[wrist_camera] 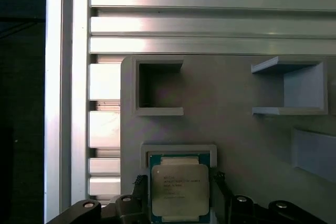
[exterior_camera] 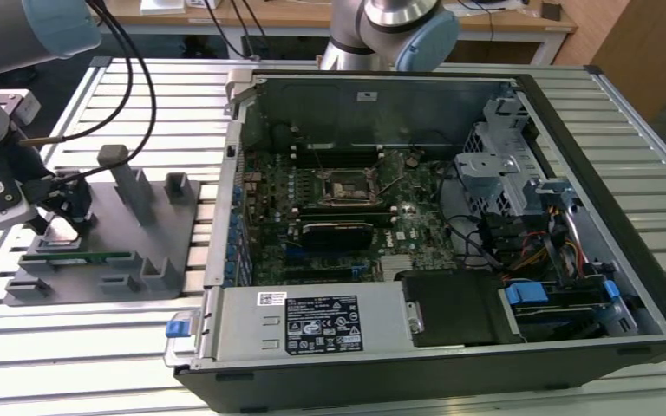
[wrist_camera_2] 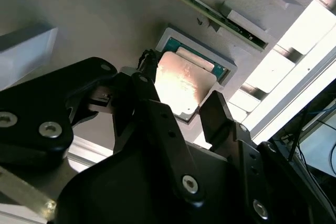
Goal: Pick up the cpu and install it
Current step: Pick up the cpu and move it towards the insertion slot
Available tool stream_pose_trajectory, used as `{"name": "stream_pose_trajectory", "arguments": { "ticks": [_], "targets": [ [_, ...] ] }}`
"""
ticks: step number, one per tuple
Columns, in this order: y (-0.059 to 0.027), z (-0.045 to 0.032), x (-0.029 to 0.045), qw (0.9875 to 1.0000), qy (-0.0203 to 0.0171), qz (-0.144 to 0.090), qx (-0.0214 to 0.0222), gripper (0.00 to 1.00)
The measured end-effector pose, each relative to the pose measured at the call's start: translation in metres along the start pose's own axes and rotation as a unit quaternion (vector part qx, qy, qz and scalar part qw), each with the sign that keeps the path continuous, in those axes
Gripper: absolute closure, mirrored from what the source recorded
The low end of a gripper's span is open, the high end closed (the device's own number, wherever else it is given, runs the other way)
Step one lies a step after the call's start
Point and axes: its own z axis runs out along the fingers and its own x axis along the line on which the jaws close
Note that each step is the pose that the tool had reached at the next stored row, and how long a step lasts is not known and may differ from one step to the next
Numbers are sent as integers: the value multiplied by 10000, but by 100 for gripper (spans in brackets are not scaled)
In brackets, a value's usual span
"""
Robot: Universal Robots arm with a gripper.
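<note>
Silvery-topped, the cpu (wrist_camera: 180, 187) is seen seated in its recess on the grey holder (wrist_camera: 236, 129) beside the computer case (exterior_camera: 368, 108), straddled by the pincer (wrist_camera_2: 181, 95) with its fingers (wrist_camera_2: 218, 111) held apart, so it is not yet gripped, lifted or installed.

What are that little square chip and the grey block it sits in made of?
The cpu: top plate looks like bare metal, silvery, catching glare in the second wrist view, over a green board rim. The grey holder: probably matte plastic, dull and even, no shine.
</note>
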Motion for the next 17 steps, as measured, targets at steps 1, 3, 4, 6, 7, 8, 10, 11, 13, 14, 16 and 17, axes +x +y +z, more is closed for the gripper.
{"name": "stream_pose_trajectory", "arguments": {
  "ticks": [1,3,4,6,7,8,10,11,13,14,16,17],
  "targets": [
    [0,2,0,10000,1,-3,0,40],
    [0,7,-1,10000,0,-9,0,40],
    [0,7,-1,10000,1,-11,0,40],
    [0,7,0,10000,2,-14,0,47],
    [0,8,0,10000,1,-15,-2,47],
    [0,9,-1,10000,0,-15,-5,47],
    [0,-9,-2,10000,-2,-16,-8,47],
    [1,-28,-2,10000,-1,-16,-8,47],
    [2,-78,-3,10000,1,-15,-7,47],
    [2,-108,-4,10000,0,-16,-7,47],
    [4,-168,-6,10000,0,-16,-7,47],
    [5,-197,-7,10000,1,-15,-7,47]
  ]
}}
